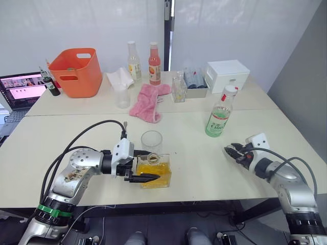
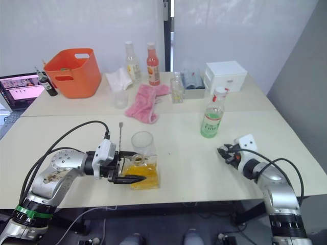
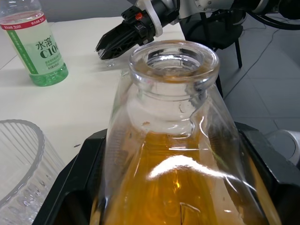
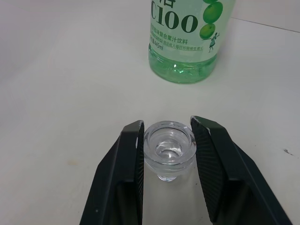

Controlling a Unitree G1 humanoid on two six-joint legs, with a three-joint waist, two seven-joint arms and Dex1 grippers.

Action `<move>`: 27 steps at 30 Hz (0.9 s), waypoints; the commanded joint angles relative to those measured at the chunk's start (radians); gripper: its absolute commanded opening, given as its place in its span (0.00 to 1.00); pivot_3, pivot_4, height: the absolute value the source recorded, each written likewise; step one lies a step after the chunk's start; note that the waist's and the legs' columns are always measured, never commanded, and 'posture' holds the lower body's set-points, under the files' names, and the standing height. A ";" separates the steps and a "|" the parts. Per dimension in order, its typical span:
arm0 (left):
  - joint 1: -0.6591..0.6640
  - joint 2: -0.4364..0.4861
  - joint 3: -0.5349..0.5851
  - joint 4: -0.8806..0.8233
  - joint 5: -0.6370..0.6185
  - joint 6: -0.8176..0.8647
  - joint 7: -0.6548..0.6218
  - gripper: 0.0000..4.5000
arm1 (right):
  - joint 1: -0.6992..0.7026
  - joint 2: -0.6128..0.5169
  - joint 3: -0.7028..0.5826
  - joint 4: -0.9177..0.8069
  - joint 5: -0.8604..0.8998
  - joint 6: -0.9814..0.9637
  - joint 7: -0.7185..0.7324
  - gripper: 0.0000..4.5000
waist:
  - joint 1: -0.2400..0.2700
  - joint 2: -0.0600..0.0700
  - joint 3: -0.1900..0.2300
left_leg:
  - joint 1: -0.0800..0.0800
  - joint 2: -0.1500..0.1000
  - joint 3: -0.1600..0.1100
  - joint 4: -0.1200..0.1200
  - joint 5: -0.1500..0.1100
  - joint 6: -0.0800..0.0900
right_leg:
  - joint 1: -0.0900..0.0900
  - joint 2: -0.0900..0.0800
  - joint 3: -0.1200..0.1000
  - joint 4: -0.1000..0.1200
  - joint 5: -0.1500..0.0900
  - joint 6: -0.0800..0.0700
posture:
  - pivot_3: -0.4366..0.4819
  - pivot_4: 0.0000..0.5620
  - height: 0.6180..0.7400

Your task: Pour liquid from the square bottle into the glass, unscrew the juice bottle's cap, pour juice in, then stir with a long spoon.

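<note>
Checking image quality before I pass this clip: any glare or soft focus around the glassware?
Left wrist view: a bright glare streak crosses the square bottle, and the glass at the edge looks soft. Right wrist view: the clear stopper between the right tool's fingers is sharp; the juice bottle shows small highlights at its base.

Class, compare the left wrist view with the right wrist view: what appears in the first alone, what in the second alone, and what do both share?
Left wrist view alone: the square bottle of amber liquid, its neck open, held between the left end effector's fingers, the ribbed glass, and the right end effector beyond.

Right wrist view alone: a clear glass stopper between that end effector's fingers.

Both: the juice bottle on the table.
</note>
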 commanded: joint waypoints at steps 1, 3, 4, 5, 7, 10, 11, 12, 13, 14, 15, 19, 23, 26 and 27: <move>-0.022 -0.002 -0.006 -0.025 0.002 0.019 0.012 0.63 | -0.002 0.004 -0.001 0.011 -0.005 -0.012 0.005 0.22 | 0.000 0.000 0.000 | 0.000 0.000 0.000 0.000 0.000 0.000 | 0.000 0.000 0.000 0.000 0.000 0.000 | 0.48 0.27 0.99; -0.023 -0.004 -0.004 -0.028 -0.001 0.027 0.014 0.63 | -0.002 0.006 -0.003 0.013 -0.003 -0.015 0.007 0.22 | 0.000 0.000 0.000 | 0.001 0.000 0.000 0.000 0.000 0.000 | 0.000 0.000 0.000 0.000 0.000 0.000 | 0.48 0.27 0.99; -0.023 -0.002 -0.004 -0.034 -0.002 0.032 0.015 0.63 | -0.002 0.009 -0.007 0.006 0.002 -0.018 0.008 0.33 | 0.000 0.000 0.000 | 0.001 0.000 0.000 0.000 0.000 0.000 | 0.000 0.000 0.000 0.000 0.000 0.000 | 0.48 0.27 0.99; -0.023 -0.001 -0.004 -0.038 -0.002 0.036 0.016 0.63 | -0.003 0.012 -0.012 0.000 0.008 -0.023 0.009 0.45 | 0.000 0.000 0.000 | 0.001 0.000 0.000 0.000 0.000 0.000 | 0.000 0.000 0.000 0.000 0.000 0.000 | 0.48 0.27 0.99; -0.024 0.001 -0.002 -0.046 -0.003 0.044 0.017 0.63 | -0.002 0.016 -0.019 -0.014 0.015 -0.028 0.011 0.60 | 0.000 0.000 0.000 | 0.000 0.000 0.000 0.000 0.000 0.000 | 0.000 0.000 0.000 0.000 0.000 0.000 | 0.48 0.27 0.99; -0.024 0.002 -0.001 -0.048 -0.003 0.047 0.017 0.63 | -0.002 0.021 -0.022 -0.026 0.017 -0.027 0.015 0.83 | 0.001 0.000 0.000 | 0.000 0.000 0.000 0.000 0.000 0.000 | 0.000 0.000 0.000 0.000 0.000 0.000 | 0.48 0.27 0.99; -0.024 0.001 -0.001 -0.048 -0.003 0.047 0.017 0.63 | -0.002 0.021 -0.023 -0.028 0.018 -0.026 0.015 0.91 | 0.001 0.000 0.000 | 0.000 0.000 0.000 0.000 0.000 0.000 | 0.000 0.000 0.000 0.000 0.000 0.000 | 0.48 0.27 0.99; -0.024 0.002 -0.001 -0.049 -0.003 0.048 0.016 0.63 | -0.001 0.022 -0.024 -0.033 0.021 -0.024 0.017 0.98 | 0.001 0.000 0.000 | 0.000 0.000 0.000 0.000 0.000 0.000 | 0.000 0.000 0.000 0.000 0.000 0.000 | 0.48 0.27 0.99; -0.024 0.002 0.000 -0.049 -0.003 0.049 0.016 0.63 | 0.000 0.022 -0.025 -0.036 0.023 -0.023 0.019 0.99 | 0.001 0.000 0.000 | 0.000 0.000 0.000 0.000 0.000 0.000 | 0.000 0.000 0.000 0.000 0.000 0.000 | 0.48 0.27 0.99; -0.023 0.002 0.000 -0.049 -0.003 0.048 0.015 0.63 | 0.002 0.020 -0.027 -0.044 0.026 -0.020 0.020 0.99 | 0.001 0.000 0.000 | 0.000 0.000 0.000 0.000 0.000 0.000 | 0.000 0.000 0.000 0.000 0.000 0.000 | 0.48 0.27 0.99; -0.022 0.003 0.001 -0.049 -0.003 0.047 0.014 0.63 | 0.003 0.019 -0.029 -0.049 0.027 -0.018 0.021 0.99 | 0.001 0.000 0.000 | 0.000 0.000 0.000 0.000 0.000 0.000 | 0.000 0.000 0.000 0.000 0.000 0.000 | 0.48 0.27 0.99; -0.017 0.002 0.004 -0.049 -0.002 0.038 0.013 0.63 | 0.005 0.011 -0.046 -0.077 0.041 -0.008 0.028 0.99 | 0.001 0.000 0.000 | 0.000 0.000 0.000 0.000 0.000 0.000 | 0.000 0.000 0.000 0.000 0.000 0.000 | 0.48 0.27 0.99; -0.005 -0.004 0.013 -0.062 -0.008 0.018 0.015 0.63 | 0.019 -0.013 -0.069 -0.177 0.088 0.025 0.057 0.99 | 0.002 0.001 0.001 | 0.000 0.000 0.000 0.000 0.000 0.000 | -0.001 0.000 0.000 0.000 0.000 0.000 | 0.48 0.27 0.99; 0.013 -0.003 0.028 -0.074 -0.016 0.009 0.024 0.63 | 0.034 -0.049 -0.059 -0.300 0.143 0.084 0.103 0.99 | 0.002 0.001 0.001 | -0.001 0.000 0.000 0.000 0.000 0.000 | -0.001 0.000 0.000 0.000 0.000 0.000 | 0.48 0.27 0.99; 0.017 -0.002 0.031 -0.076 -0.017 0.007 0.026 0.63 | 0.036 -0.057 -0.055 -0.331 0.157 0.103 0.111 0.99 | 0.002 0.001 0.001 | -0.001 0.000 0.000 0.000 0.000 0.000 | -0.001 0.000 0.000 0.000 0.000 0.000 | 0.48 0.27 0.99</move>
